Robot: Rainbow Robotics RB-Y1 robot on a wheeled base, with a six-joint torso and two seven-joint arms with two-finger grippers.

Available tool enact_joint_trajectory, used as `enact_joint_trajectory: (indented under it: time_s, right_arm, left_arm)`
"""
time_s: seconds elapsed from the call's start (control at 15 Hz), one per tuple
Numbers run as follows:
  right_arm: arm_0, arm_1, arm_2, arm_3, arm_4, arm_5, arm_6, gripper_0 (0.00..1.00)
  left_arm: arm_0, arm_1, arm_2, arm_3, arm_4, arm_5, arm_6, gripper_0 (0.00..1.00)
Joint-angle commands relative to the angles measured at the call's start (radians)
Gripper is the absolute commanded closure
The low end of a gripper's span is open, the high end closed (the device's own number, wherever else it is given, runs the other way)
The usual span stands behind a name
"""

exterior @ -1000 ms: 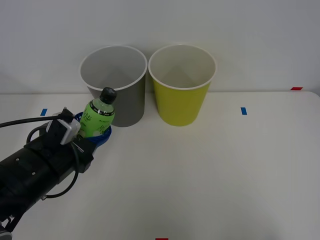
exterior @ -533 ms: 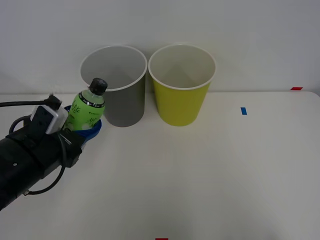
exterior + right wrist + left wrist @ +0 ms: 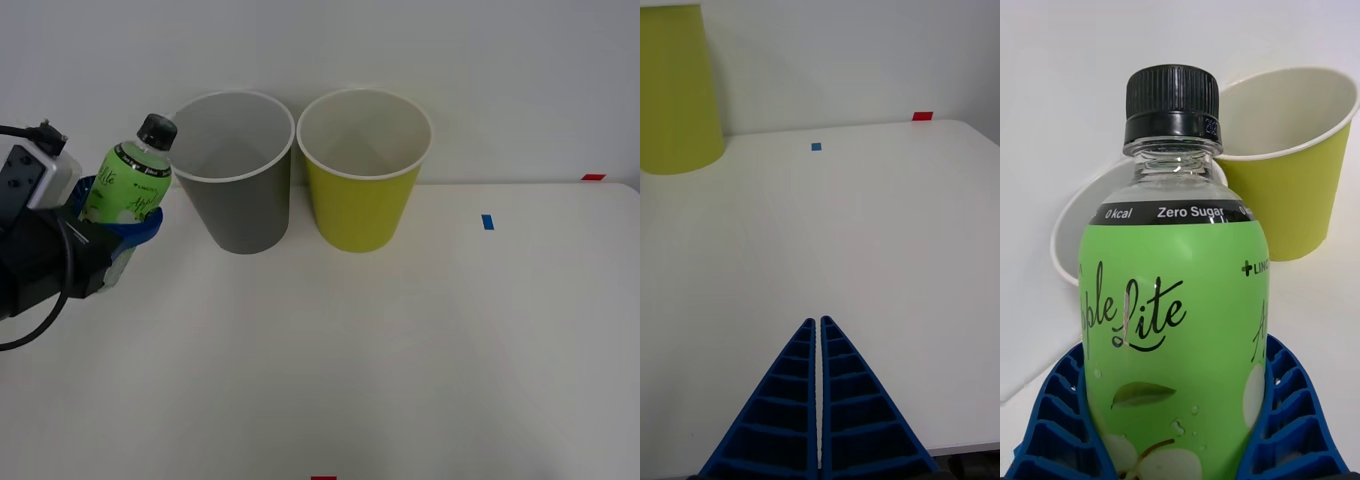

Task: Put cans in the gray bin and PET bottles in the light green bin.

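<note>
Two blue ribbed fingers (image 3: 1296, 420) of your left gripper (image 3: 112, 228) pinch the small green-labelled plastic bottle (image 3: 128, 182), apparently above the desk (image 3: 400, 350), left of the dark gray round bin (image 3: 235, 170); the yellow-green bin (image 3: 363, 170) stands beyond. Your right gripper's (image 3: 820, 324) fingers are pressed together.

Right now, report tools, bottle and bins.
Left tool shut on PET bottle, raised left of gray bin. Right tool shut, empty, low over table. Light green bin beyond gray; gray bin stands between.
</note>
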Motion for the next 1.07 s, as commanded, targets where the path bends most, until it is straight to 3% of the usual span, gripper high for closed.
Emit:
enact_joint_trajectory:
  time_s: [0.07,0.27,0.47,0.73,1.07]
  right_arm:
    - [0.000,0.000,0.000,0.000,0.000,0.000,0.000,1.00]
    - [0.000,0.000,0.000,0.000,0.000,0.000,0.000,1.00]
    - [0.000,0.000,0.000,0.000,0.000,0.000,0.000,1.00]
    - [0.000,0.000,0.000,0.000,0.000,0.000,0.000,1.00]
    - [0.000,0.000,0.000,0.000,0.000,0.000,0.000,1.00]
  left_arm:
    - [-0.148,-0.046,0.086,0.000,0.045,0.196,-0.008,1.00]
    - [-0.299,-0.049,0.120,0.005,0.057,0.365,0.012,1.00]
    - [-0.477,-0.060,0.129,0.109,0.074,0.464,0.031,1.00]
    - [-0.688,-0.065,0.095,0.293,0.096,0.475,0.040,1.00]
    - [-0.846,-0.148,0.052,0.394,0.066,0.466,0.080,1.00]
